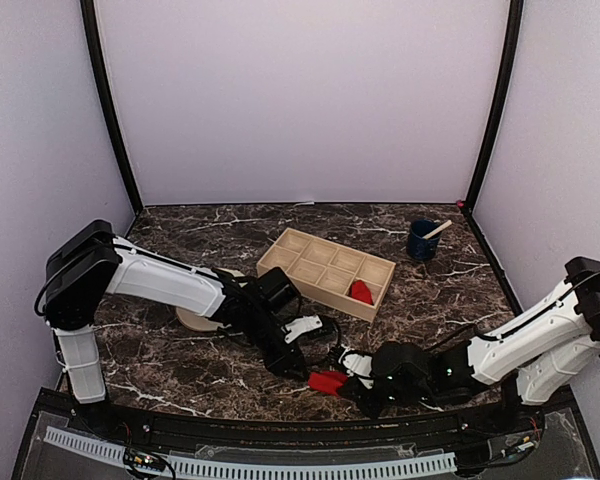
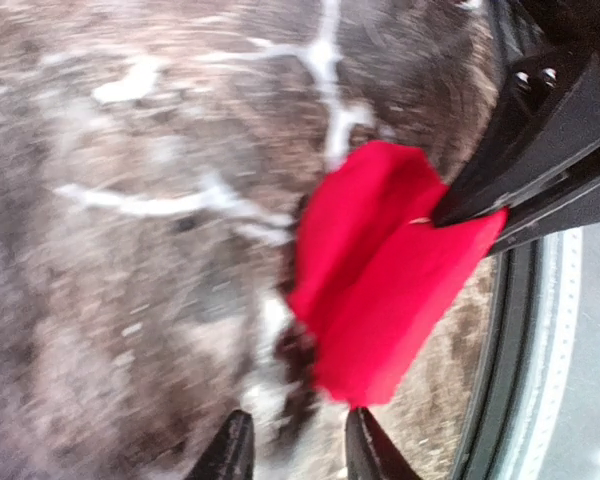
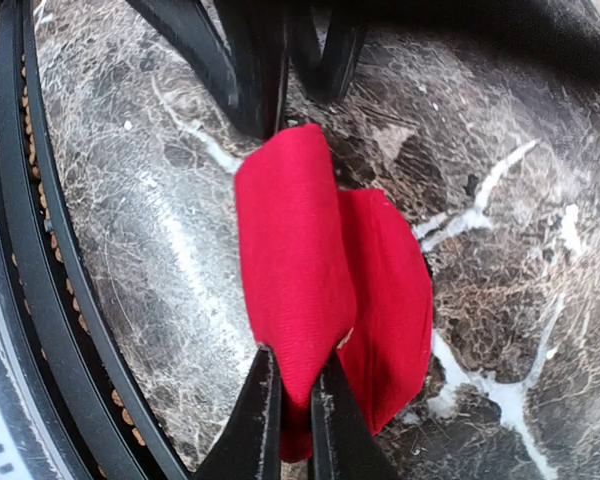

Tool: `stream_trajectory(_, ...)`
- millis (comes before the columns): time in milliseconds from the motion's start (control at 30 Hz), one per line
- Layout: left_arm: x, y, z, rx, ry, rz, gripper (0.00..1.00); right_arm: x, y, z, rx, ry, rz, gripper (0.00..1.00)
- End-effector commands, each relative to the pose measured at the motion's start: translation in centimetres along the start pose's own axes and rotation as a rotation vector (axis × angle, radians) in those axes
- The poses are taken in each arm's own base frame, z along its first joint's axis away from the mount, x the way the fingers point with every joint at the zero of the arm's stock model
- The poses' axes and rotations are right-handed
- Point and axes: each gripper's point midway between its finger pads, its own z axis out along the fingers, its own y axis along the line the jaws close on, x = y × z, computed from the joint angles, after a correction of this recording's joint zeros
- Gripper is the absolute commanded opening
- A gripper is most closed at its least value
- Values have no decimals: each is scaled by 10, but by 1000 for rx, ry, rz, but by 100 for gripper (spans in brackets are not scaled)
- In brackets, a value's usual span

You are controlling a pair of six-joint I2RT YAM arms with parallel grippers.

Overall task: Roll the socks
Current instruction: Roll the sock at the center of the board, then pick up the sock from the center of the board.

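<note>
Near the front edge of the counter (image 1: pixel 180 372) the folded red sock (image 3: pixel 320 290) is pinched at its fold by the clenched right tool (image 3: pixel 295 368), apparently so the layers are held together, while the left tool (image 2: pixel 295 440) is poised parted and empty just beside its far end.

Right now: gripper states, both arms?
Left gripper: open, holding nothing.
Right gripper: closed on the red sock.

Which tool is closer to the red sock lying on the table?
Right. The right tool is clamped on the red sock; the left tool hovers open beside its opposite end.
</note>
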Motion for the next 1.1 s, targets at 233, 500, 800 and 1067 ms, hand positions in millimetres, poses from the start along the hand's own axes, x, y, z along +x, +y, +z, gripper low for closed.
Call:
stream_trajectory(233, -16, 15, -38, -187, -185, 7, 42, 3, -13, -4, -80, 6, 282, 0)
stream_trajectory(500, -27, 5, -43, -325, -246, 162, 42, 6, -21, -3, -148, 34, 470, 0)
stream_trajectory(800, -39, -16, -31, -426, -243, 357, 47, 14, -21, -5, -219, 57, 599, 0)
stream_trajectory(1067, -42, -27, -17, -473, -212, 483, 57, 17, -14, -3, -280, 85, 637, 0)
